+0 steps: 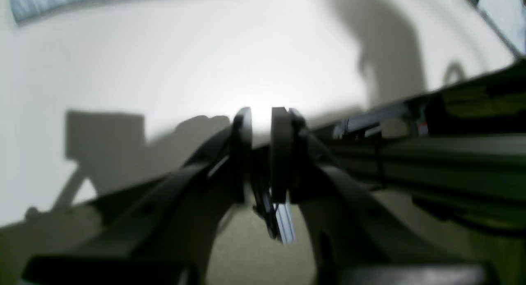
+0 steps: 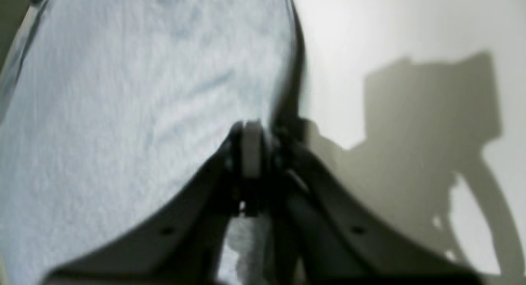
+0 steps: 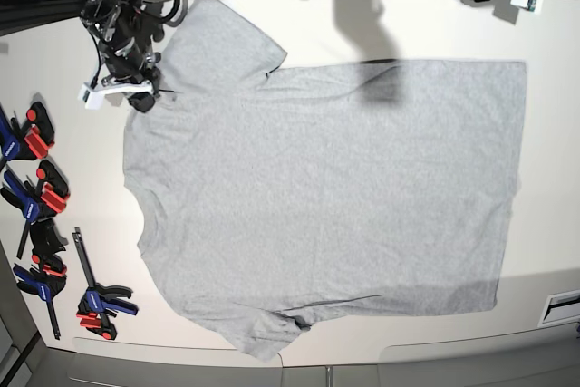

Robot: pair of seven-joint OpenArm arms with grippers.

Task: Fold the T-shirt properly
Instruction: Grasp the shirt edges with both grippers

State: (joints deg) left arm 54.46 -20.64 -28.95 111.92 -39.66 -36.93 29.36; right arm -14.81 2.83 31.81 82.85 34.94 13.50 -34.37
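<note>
White table [image 3: 72, 178] holds T-shirt [image 3: 335, 197]; only base shows clamps [image 3: 41, 224].

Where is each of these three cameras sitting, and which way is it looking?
Left wrist: on the left arm, looking past its end effector at bare white table.
Right wrist: on the right arm, looking past its end effector, shut on the grey T-shirt.
Base: overhead, looking down on the spread T-shirt, both arms at the far edge, clamps at one side.
Shared: base and right wrist both show the shirt's gripped edge.
</note>
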